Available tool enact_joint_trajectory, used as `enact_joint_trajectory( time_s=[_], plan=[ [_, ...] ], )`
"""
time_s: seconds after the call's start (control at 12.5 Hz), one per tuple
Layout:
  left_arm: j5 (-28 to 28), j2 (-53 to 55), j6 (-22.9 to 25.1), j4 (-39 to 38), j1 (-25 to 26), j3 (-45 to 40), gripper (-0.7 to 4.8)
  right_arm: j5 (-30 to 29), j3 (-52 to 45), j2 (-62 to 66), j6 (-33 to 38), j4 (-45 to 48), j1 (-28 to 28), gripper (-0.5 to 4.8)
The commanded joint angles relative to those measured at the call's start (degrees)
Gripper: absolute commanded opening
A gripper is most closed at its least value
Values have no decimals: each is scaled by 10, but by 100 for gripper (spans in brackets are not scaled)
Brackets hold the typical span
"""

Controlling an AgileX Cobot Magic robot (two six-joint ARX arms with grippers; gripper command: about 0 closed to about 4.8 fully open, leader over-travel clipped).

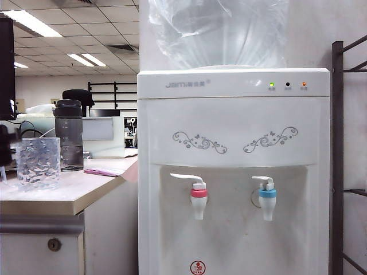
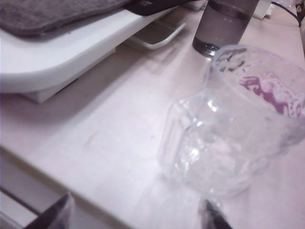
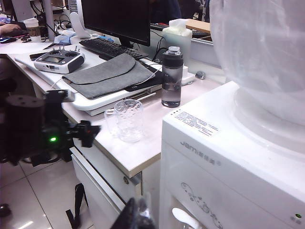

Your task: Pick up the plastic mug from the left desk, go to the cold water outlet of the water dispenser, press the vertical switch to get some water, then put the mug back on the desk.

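The plastic mug (image 1: 38, 162) stands upright on the left desk (image 1: 69, 192), near its front edge, with the smoky-grey bottle (image 1: 69, 135) just behind it to the right. The left gripper (image 2: 138, 217) hovers in front of the mug's handle, its two fingertips (image 2: 53, 214) spread wide with nothing between them; the mug is untouched. The right gripper (image 3: 136, 214) hangs high beside the water dispenser (image 1: 235, 172), only a dark tip showing, its jaws shut on nothing. On the dispenser's front, the cold water outlet (image 1: 267, 197) with its vertical switch (image 1: 262, 180) sits right of the red-collared tap (image 1: 198, 197). A grey cloth pad (image 3: 107, 74) lies farther back on the desk.
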Motion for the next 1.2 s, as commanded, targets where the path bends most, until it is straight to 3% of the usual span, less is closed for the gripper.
enact_joint_trajectory(
  time_s=[0.08,0.4,0.72,1.2],
  plan=[
    [-2,9,55,19,0,37,354,-11,2,-1,2,7,1,-1],
    [-2,83,54,23,4,78,354,-11,2,-1,2,3,0,-1],
    [-58,118,43,41,4,90,355,-11,2,-2,2,-8,1,-1],
    [-49,162,38,46,23,145,355,-9,2,-2,2,-10,0,-1]
  ],
)
